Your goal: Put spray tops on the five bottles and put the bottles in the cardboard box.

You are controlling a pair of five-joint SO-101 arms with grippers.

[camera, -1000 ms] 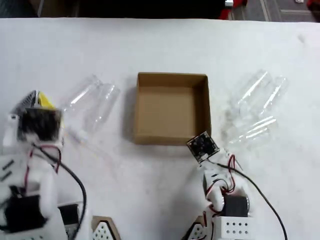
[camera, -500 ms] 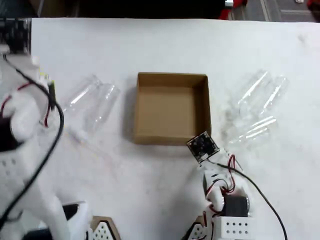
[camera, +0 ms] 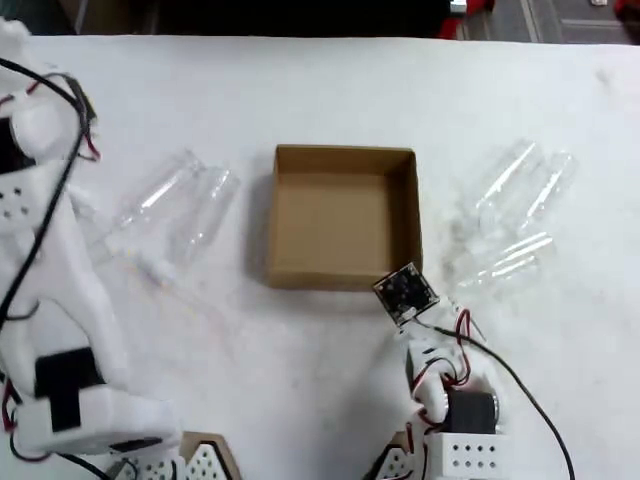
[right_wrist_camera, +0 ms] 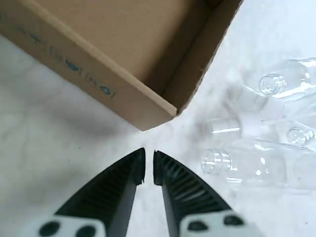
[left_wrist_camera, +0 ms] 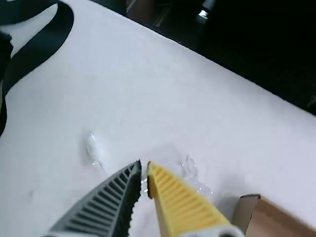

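The open cardboard box (camera: 343,216) sits mid-table with nothing in it. Two clear bottles (camera: 178,205) lie on their sides left of it, and three more (camera: 515,215) lie to its right. Beside the left pair rests a small clear piece (camera: 158,270), perhaps a spray top. The left arm (camera: 45,230) is raised along the table's left edge; its gripper (left_wrist_camera: 144,172) is shut on nothing, above the table near a clear bottle (left_wrist_camera: 183,173). My right gripper (right_wrist_camera: 149,165) is shut and holds nothing, close to the box's near right corner (right_wrist_camera: 170,109), with open-necked bottles (right_wrist_camera: 247,163) beside it.
The white table runs to a dark far edge (camera: 320,36). A black cable (left_wrist_camera: 34,47) loops across the left wrist view. Both arm bases (camera: 460,450) stand at the near edge. Bare table lies in front of the box (camera: 300,360).
The left arm has lifted from low at the near left and swung up and back along the left edge. The right arm, the box and the bottles have not moved.
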